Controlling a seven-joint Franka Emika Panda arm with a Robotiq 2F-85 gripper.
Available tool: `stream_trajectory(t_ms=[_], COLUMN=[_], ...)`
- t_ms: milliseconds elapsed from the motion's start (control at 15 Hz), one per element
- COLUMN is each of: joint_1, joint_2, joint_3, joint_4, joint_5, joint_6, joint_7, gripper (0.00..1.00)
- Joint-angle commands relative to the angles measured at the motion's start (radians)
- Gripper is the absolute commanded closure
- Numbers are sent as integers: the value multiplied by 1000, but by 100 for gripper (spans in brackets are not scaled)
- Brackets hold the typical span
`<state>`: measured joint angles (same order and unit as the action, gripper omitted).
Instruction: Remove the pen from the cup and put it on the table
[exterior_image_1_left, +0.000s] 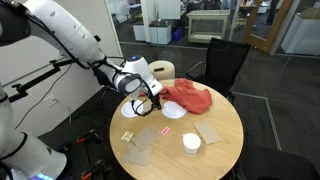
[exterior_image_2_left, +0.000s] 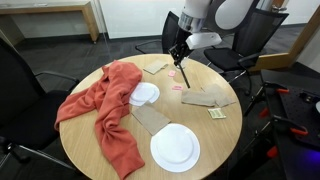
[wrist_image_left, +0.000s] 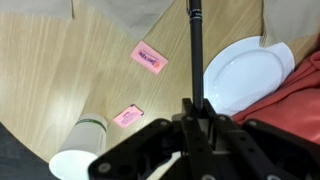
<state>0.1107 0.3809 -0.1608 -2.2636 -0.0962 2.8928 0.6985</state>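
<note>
text: none legible | pink packets (wrist_image_left: 148, 57): faint print, too blurred to read | brands, numbers: none

The table (exterior_image_1_left: 225, 132) is pale wood, with a red cloth (exterior_image_2_left: 110, 105) on it and two plain white plates (exterior_image_2_left: 175, 148). I can see tan paper sheets (exterior_image_2_left: 205, 97) and little pink packets (wrist_image_left: 148, 57). The cup (wrist_image_left: 82, 140) is white with a greenish band, and the pen (wrist_image_left: 195, 40) is black, as are the chairs (exterior_image_1_left: 225, 60).
</note>
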Motion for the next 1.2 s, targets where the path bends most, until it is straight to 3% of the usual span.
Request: stream_trajectory(t_ms=[0,467,1133], joint_1=[-40,-74,-76], joint_2=[28,104,240], joint_3=[66,149,177], joint_4=[22,68,155], joint_5=[100,237,238], joint_6=[-41,-80,-55], joint_7=[-141,-346,-433], gripper=[97,97,97])
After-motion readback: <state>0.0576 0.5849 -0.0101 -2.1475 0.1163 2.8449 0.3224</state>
